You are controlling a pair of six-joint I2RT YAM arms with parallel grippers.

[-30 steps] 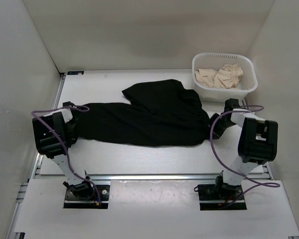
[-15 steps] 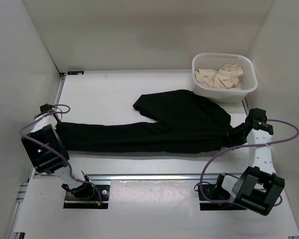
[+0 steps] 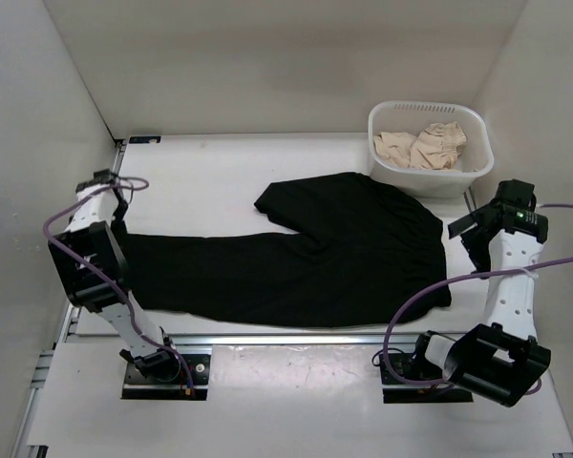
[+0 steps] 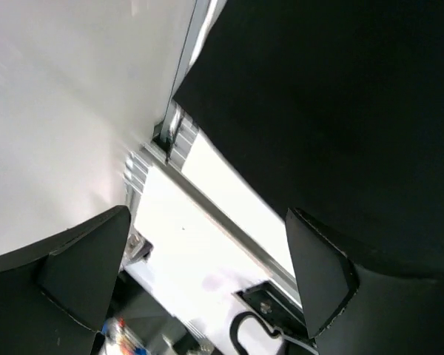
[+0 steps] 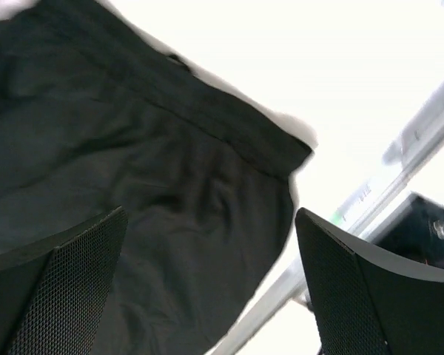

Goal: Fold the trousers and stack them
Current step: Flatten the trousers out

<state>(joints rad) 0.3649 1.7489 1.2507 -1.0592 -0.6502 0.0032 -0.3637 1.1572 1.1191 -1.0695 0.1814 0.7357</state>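
Observation:
The black trousers (image 3: pixel 315 258) lie spread flat across the table, one leg reaching left and the waist end at the right. My left gripper (image 3: pixel 115 196) hovers at the leg's left end, open and empty. In the left wrist view its fingers (image 4: pixel 81 274) frame the table's rail, with the trousers (image 4: pixel 340 111) off to the upper right of the left gripper (image 4: pixel 207 274). My right gripper (image 3: pixel 468 232) hangs just right of the waist, also open. In the right wrist view the trousers (image 5: pixel 133 185) lie below the right gripper (image 5: pixel 207 285), not touched.
A white basket (image 3: pixel 477 167) holding beige cloth (image 3: pixel 422 145) stands at the back right, close to the right arm. White walls close in on the left, back and right. A metal rail (image 3: pixel 286 336) runs along the table's near edge.
Both grippers have opened and let go of the trousers, which were pulled out flat and now lie still. The left gripper rose; the right one lifted off to the right.

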